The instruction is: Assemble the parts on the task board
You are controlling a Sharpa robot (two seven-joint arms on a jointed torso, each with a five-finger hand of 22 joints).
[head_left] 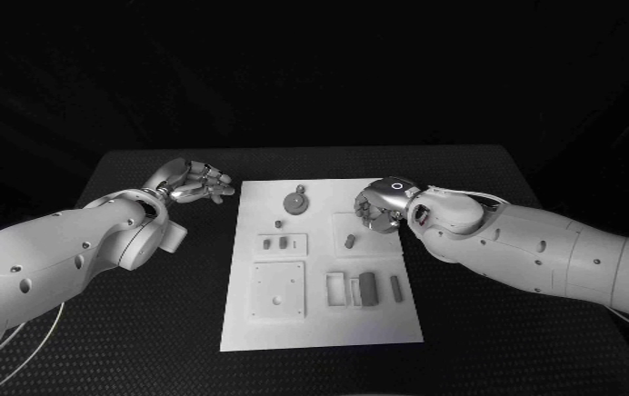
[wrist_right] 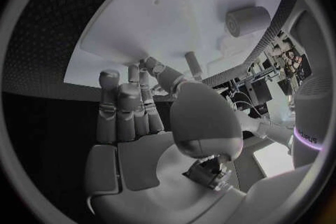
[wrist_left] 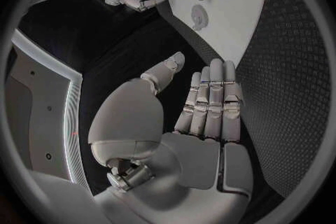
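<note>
- The flat white rectangular task board lies in the middle of the black textured table, its long axis running away from the robot.
- Several small grey parts sit on it: a round disc-shaped part near the far edge, a short cylindrical peg lying loose, and bar-shaped parts beside the near trays.
- Judging by these loose pieces, assembly looks barely begun.
- The right hand hovers over the board's far right, fingers apart, holding nothing.
- The left hand waits beside the board, empty, fingers extended.
</note>
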